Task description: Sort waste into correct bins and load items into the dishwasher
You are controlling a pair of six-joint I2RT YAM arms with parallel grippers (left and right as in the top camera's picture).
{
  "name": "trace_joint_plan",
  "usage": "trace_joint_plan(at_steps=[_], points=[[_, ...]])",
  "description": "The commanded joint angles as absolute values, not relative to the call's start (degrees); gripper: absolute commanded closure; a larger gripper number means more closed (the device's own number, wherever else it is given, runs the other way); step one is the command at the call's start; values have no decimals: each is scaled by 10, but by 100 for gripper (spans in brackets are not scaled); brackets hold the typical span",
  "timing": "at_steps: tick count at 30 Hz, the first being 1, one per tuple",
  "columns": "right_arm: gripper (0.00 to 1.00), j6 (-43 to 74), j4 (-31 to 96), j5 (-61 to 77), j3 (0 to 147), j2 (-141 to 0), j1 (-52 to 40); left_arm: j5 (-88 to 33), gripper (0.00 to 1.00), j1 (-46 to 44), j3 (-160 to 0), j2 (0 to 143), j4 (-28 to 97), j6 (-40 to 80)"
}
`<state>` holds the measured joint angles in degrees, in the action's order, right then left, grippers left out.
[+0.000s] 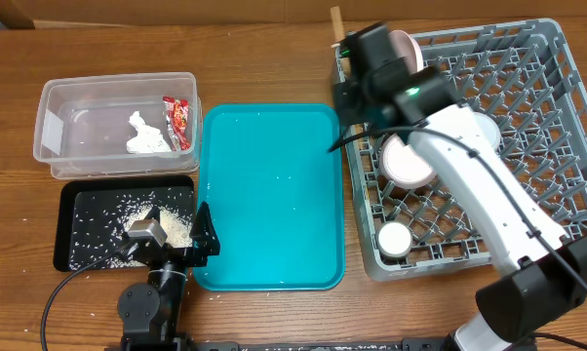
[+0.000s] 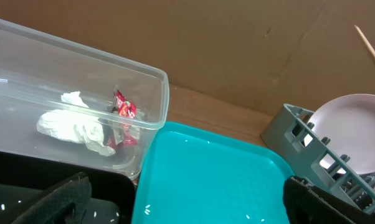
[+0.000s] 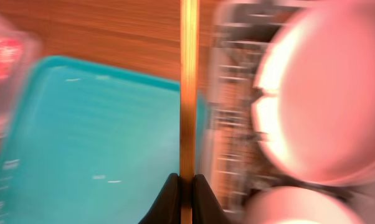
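Right tool [image 1: 348, 51], overhead: at the far left corner of the dish rack [image 1: 567, 97], clamped on one chopstick [image 1: 336, 19] whose free end juts out over the surface [image 1: 274, 49]. Left tool [image 1: 206, 237] sits at the teal tray [image 1: 274, 175] edge.

Count:
- one tray
- one clear bin [image 1: 45, 97] holding one tissue [image 1: 147, 136] and one red wrapper [image 1: 178, 119]
- one black bin [image 1: 79, 195] of loose rice [image 1: 172, 232]
- in the rack, one pink plate [image 1: 407, 44], one pink bowl [image 1: 406, 161] and one small cup [image 1: 393, 239], perhaps a fourth dish under the arm

Left wrist: fingers [image 2: 63, 199] wide apart, nothing between them.

Right wrist: blurred. Fingers [image 3: 170, 193] closed on the stick's low end, tray to the left, rack to the right.

Risk: gripped so near one end, the stick may pivot or slip. Released flat, it could drop through the grid or land between tray and rack.
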<state>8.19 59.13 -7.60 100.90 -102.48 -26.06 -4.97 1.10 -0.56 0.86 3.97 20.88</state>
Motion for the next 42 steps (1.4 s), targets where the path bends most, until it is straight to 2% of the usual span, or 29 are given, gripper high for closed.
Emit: trace_joint_plan(at_steps=[1, 9, 10, 11, 12, 16, 19, 22, 24, 29, 35, 40, 42], points=[[96, 40, 603, -90, 974, -1061, -239, -54, 0, 7, -3, 3, 40, 210], [95, 29, 585, -90, 928, -1086, -235, -54, 0, 7, -3, 3, 40, 210], [87, 30, 587, -90, 930, -1085, -235, -54, 0, 7, -3, 3, 40, 210], [70, 39, 593, -90, 935, -1082, -235, -54, 0, 7, -3, 3, 40, 210], [62, 58, 602, -90, 943, -1077, -235, -54, 0, 7, -3, 3, 39, 210], [48, 77, 636, -67, 976, -1026, -239, -54, 0, 7, -3, 3, 39, 210], [43, 77, 639, -32, 979, -961, -252, -54, 0, 7, -3, 3, 40, 210], [32, 77, 647, -13, 979, -863, -286, -54, 0, 7, -3, 3, 40, 210], [0, 77, 662, -11, 979, -797, -312, -54, 0, 7, -3, 3, 40, 210], [0, 71, 701, -1, 979, -672, -358, -54, 0, 7, -3, 3, 40, 210], [0, 58, 800, -93, 979, -569, -355, -54, 0, 7, -3, 3, 40, 210], [0, 58, 795, -168, 974, -514, -347, -54, 0, 7, -3, 3, 39, 210], [0, 58, 748, -166, 942, -486, -298, -54, 0, 7, -3, 3, 40, 210]])
